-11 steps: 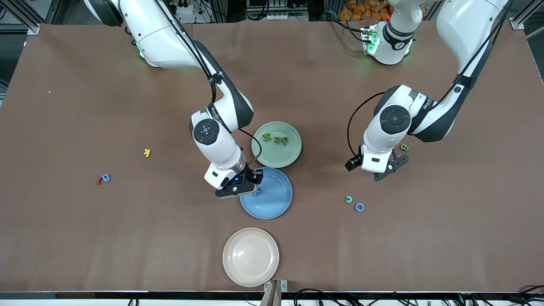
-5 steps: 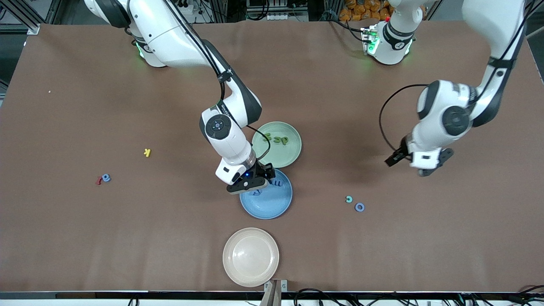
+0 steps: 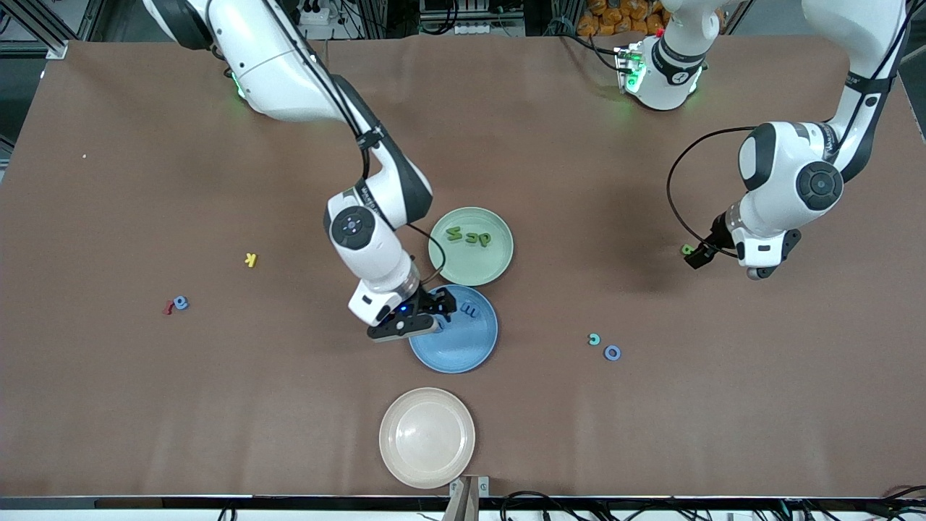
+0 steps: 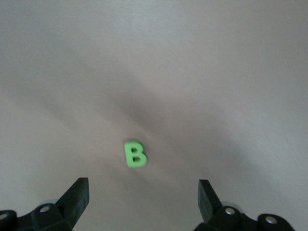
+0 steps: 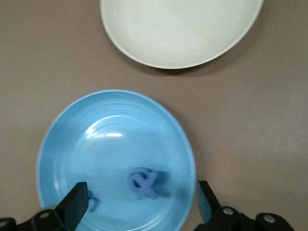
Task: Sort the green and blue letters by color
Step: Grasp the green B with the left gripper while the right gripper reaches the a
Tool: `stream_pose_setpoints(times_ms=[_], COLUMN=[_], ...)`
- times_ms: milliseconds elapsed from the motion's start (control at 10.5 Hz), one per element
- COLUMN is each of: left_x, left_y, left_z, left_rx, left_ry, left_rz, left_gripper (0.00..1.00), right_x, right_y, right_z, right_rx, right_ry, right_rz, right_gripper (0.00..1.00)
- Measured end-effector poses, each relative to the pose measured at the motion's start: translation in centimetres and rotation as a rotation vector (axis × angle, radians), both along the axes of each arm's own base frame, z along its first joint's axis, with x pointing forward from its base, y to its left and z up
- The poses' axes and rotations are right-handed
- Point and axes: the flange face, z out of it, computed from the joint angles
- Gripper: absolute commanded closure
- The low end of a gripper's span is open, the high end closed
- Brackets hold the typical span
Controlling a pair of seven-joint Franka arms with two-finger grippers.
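Since a second ago, the left arm has swung toward its own end of the bench, and the right gripper (image 3: 434, 312) has let a blue letter (image 5: 144, 184) fall into the blue plate (image 3: 463, 351). Its fingers now stand wide and empty over that plate's rim. The left gripper (image 4: 143, 190), fingers also wide and empty, hovers over a green B (image 4: 134, 154) lying flat on the bench. Three green letters (image 3: 469, 236) sit in the green plate (image 3: 499, 264). A teal c (image 3: 594, 339) and a blue o (image 3: 612, 352) wait nearer the camera; another blue letter (image 3: 181, 302) lies toward the right arm's end. Next, the left gripper likely needs to descend and close on the B. A brown cloth covers the bench; a cream plate (image 3: 427, 437) sits empty.
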Motion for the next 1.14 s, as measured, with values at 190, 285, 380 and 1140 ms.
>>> stream_pose_setpoints(times_ms=[190,285,380,1140], left_x=[-0.4,-0.5,-0.5,-1.0], left_y=[2.8,4.1,4.6,1.1], left_z=[-1.8,-2.6,-3.2,-7.4], left_rx=[0.004,0.007,0.009,0.001], left_ry=[-0.025,-0.026,-0.025,-0.063], left_rz=[0.056,0.081,0.092,0.209], left_gripper=[0.0,0.0,0.0,0.0], right_x=[1.8,2.9,4.0,8.7], right_y=[-3.3,-5.7,-7.9,-27.2], right_z=[0.2,0.6,1.0,2.3], right_rx=[-0.03,-0.045,-0.055,-0.178], right_ry=[0.027,0.039,0.046,0.118], right_rz=[0.018,0.028,0.036,0.021], right_gripper=[0.0,0.0,0.0,0.0])
